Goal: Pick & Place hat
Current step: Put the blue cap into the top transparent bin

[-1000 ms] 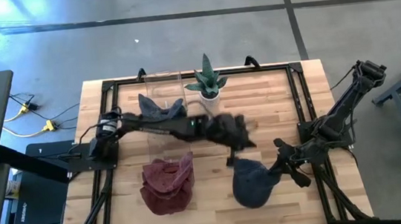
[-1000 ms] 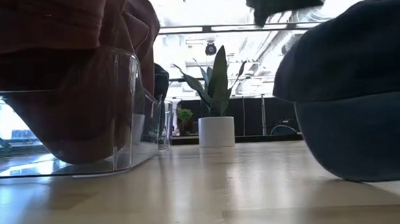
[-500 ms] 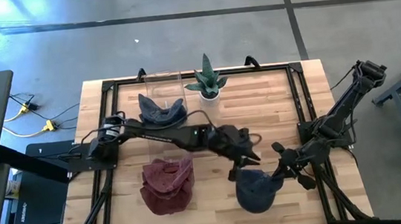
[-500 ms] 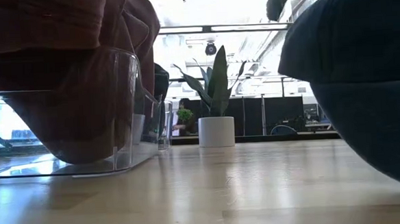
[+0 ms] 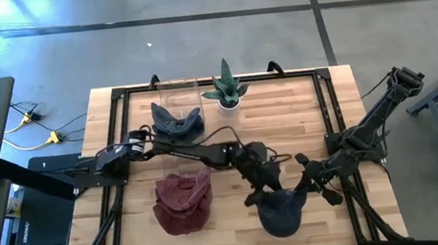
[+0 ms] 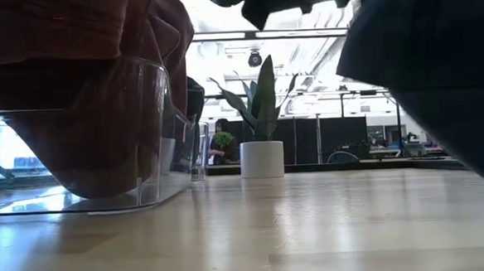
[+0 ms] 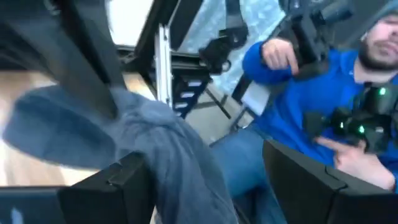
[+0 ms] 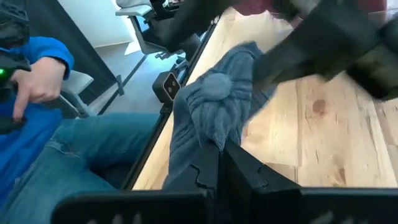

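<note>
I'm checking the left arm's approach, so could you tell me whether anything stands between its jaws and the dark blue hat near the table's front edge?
Nothing visible does. The left gripper is open right at the dark blue hat, its jaws spread beside the fabric in the left wrist view. The right gripper is shut on the hat's other side, clear of that approach.

The wooden bench [image 5: 300,122] has a black frame running round its edges. At the back stands a small potted plant [image 5: 227,89] in a white pot, with a clear container [image 5: 178,102] just beside it. A second clear container [image 5: 180,204] sits at the front left. A dark blue hat [image 5: 280,210] is held up by the right gripper near the front edge.
</note>
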{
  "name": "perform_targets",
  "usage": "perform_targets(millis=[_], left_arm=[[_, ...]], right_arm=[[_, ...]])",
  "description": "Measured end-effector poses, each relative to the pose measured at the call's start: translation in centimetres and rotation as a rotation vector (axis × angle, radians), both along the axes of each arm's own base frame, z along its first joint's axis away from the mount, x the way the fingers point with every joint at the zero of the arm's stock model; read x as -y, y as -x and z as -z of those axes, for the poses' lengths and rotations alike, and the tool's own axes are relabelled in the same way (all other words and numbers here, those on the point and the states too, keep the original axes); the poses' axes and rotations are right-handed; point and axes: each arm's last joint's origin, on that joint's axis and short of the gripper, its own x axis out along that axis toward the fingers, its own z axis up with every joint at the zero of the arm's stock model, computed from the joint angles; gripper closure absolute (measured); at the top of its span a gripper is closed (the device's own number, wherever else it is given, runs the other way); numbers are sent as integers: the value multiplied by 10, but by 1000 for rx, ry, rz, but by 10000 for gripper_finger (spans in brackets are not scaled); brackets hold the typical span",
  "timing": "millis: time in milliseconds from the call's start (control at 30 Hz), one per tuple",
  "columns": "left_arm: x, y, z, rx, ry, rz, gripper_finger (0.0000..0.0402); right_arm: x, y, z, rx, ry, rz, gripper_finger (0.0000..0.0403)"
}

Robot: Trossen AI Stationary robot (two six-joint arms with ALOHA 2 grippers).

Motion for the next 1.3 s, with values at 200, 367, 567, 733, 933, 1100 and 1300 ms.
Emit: perform_targets(millis=[200, 367, 567, 733, 933, 1100, 1300], left_arm=[[25, 1, 6, 10, 54, 91, 148], [41, 3, 14, -22, 47, 97, 167], [50, 5, 11, 60, -18, 95, 230], [49, 5, 12, 61, -42, 87, 327], [45, 6, 18, -6, -48, 101, 385], [46, 6, 15, -5, -40, 121, 390], [46, 5, 8, -24, -42, 124, 396]], right_arm=[[0, 0, 0, 0, -6, 6, 392], [0, 0, 1, -14, -12, 9, 388], [0, 1, 1, -24, -8, -8, 391], [-1, 2, 1, -9, 23, -83, 365], [-7, 3, -5, 30, -33, -248, 291], [-2, 0, -2, 6, -17, -222, 203], [9, -13, 15, -140, 10, -179, 114]])
